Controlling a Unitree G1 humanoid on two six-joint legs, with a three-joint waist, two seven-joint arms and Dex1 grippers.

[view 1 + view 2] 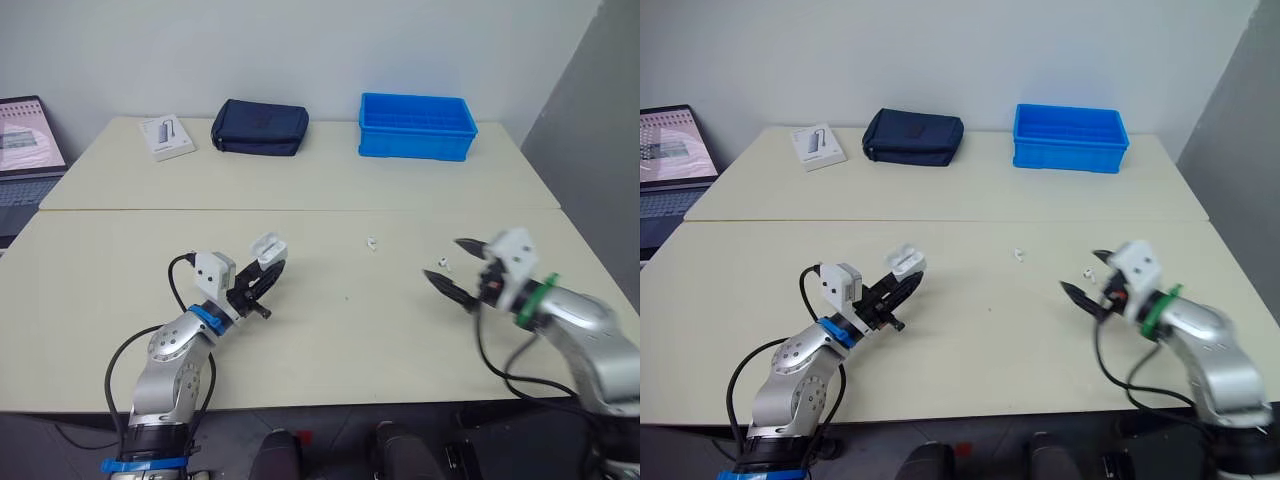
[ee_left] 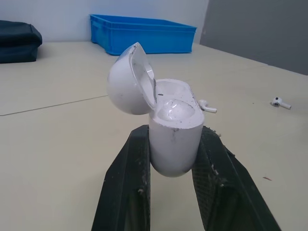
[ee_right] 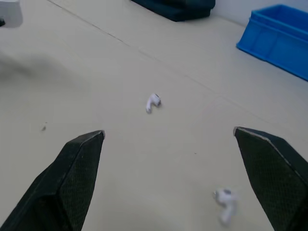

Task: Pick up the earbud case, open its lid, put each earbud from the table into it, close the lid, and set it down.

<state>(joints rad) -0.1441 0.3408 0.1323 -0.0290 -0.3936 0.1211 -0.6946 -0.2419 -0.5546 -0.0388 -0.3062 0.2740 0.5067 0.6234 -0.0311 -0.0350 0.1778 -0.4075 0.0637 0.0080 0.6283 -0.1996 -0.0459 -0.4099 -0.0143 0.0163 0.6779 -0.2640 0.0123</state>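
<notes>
Gripping earbud case with left tool, off the surface left of its middle. Lid hinged open, cavity tilted up, likely to take the buds. Reaching low by the right edge with right forearm, right tool spread wide, in the air by nearer earbud, probably moving in for a pick. Farther, mid-surface: second earbud, loose.

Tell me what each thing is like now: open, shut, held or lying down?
Earbud case: lid open, held upright.
Left claw: shut on the earbud case.
Right claw: open, empty, above the table.
Near earbud: lying loose by the right claw.
Far earbud: lying loose mid-table.
Laptop: open, screen lit.
</notes>
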